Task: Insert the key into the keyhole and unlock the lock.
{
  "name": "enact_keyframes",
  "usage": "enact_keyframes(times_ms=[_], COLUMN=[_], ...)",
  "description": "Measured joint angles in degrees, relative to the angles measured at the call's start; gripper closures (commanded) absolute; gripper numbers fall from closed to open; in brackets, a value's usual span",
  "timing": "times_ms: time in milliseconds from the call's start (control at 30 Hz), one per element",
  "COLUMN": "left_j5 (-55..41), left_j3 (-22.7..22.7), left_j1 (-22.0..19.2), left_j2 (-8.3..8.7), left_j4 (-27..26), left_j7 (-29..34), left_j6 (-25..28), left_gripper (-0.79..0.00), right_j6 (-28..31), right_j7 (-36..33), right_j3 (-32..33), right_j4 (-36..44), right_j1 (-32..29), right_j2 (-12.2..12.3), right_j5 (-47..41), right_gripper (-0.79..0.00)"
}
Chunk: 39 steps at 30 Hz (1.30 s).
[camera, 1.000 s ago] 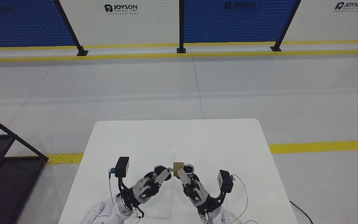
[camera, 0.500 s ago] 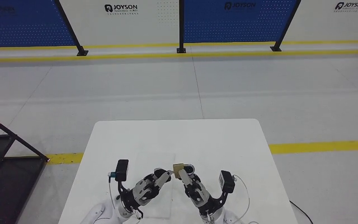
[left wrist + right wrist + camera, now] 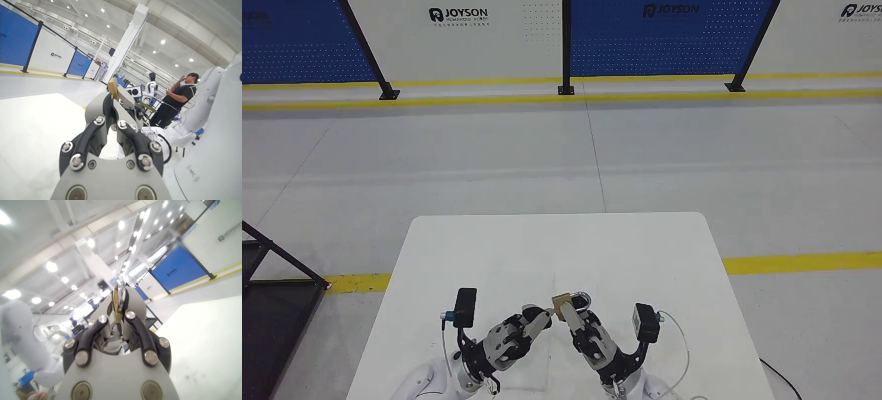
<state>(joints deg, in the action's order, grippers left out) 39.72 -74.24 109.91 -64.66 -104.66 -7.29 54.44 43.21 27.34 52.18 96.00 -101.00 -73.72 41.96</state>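
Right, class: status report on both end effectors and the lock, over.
Right end effector shut on lock. Left end effector shut, tip beside lock. Both above table.

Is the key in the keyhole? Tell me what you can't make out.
- Key: in the left wrist view, the brass piece at the left gripper tips could be key or lock.
- Keyhole: in the right wrist view, the lock sits edge-on in the right gripper, so the keyhole is hidden.
- Insertion: too small to tell in the top view.
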Motion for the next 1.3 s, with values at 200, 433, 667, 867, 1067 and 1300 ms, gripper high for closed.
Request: enact_keyframes(times_ms=[200, 433, 667, 867, 1067, 1300], left_j5=[6.5, 14.4, 23.2, 28.6, 31.3, 29.7], left_j3=[-0.4, 0.5, 1.3, 2.2, 2.9, 3.8], left_j1=[0.7, 0.8, 0.7, 0.7, 0.4, 0.1], left_j2=[-0.33, -0.74, -1.02, -1.11, -1.10, -1.04], left_j4=[-0.8, -0.4, -0.1, 0.6, 1.2, 2.2], left_j7=[-4.8, -10.7, -17.1, -22.3, -25.4, -25.4], left_j6=[-2.1, -4.7, -9.0, -11.4, -13.1, -12.8], left_gripper=[0.000, 0.000, 0.000, 0.000, 0.000, -0.366], right_j6=[-0.7, -1.9, -2.8, -3.4, -3.8, -3.9], right_j7=[-0.8, -1.7, -2.5, -2.7, -2.6, -2.5], right_j3=[0.3, 0.6, 0.5, 0.4, 0.4, 0.4], right_j4=[0.4, 0.9, 1.2, 1.4, 1.4, 1.5], right_j1=[-0.4, -0.8, -1.0, -1.1, -1.1, -1.0], right_j2=[0.1, 0.2, 0.2, 0.2, 0.2, 0.2], right_j5=[-0.3, -0.6, -1.1, -1.3, -1.5, -1.3], right_gripper=[0.000, 0.000, 0.000, 0.000, 0.000, 0.000])
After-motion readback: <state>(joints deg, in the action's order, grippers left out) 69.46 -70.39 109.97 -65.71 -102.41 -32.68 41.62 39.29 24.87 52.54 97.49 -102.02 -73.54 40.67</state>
